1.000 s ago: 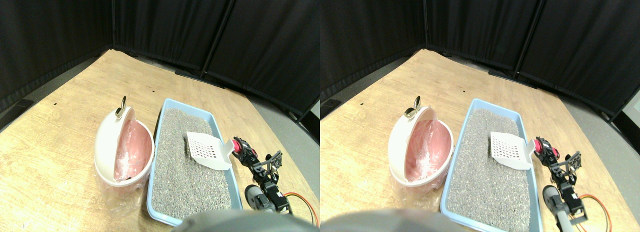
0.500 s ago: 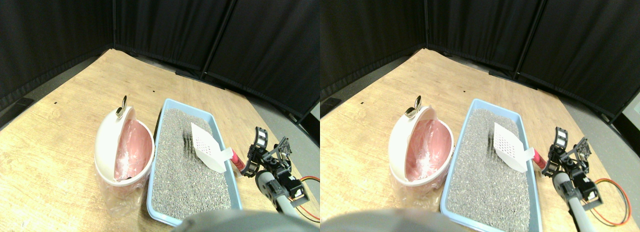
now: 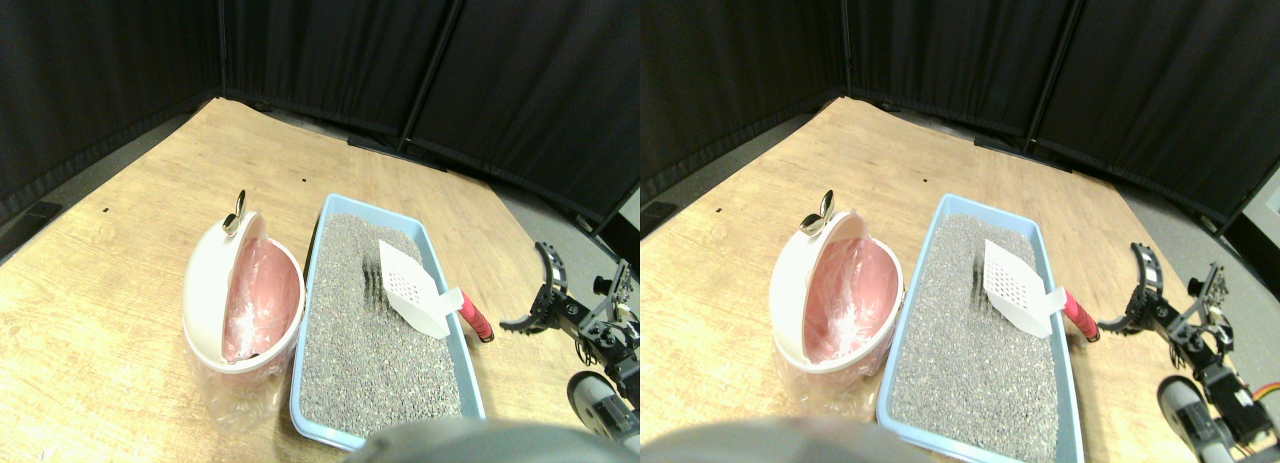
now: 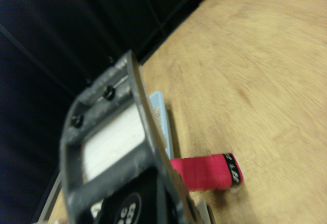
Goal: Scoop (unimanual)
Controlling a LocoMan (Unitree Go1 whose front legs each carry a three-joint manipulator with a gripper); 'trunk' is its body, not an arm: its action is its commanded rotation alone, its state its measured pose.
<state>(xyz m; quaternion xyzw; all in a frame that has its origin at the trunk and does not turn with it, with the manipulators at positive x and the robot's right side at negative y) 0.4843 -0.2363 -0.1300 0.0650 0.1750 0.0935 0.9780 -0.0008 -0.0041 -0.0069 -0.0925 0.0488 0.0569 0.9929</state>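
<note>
A wooden floor (image 3: 120, 313) is being hemmed in at the back by black curtains (image 3: 330, 53), and a blue tray (image 3: 312, 283) filled with grey litter (image 3: 370, 353) is being kept on it, with a white lidded bin (image 3: 215, 283) just beside the tray on the far side from the gripper. The white scoop (image 3: 412, 288) is being left resting on the litter near the tray's gripper-side wall, its red handle (image 3: 476, 318) sticking out over that rim. Bare floor is being left open between the tray and the right gripper (image 3: 540, 298), whose jaws are being held wide apart, gripping nothing, near the handle but apart from it.
</note>
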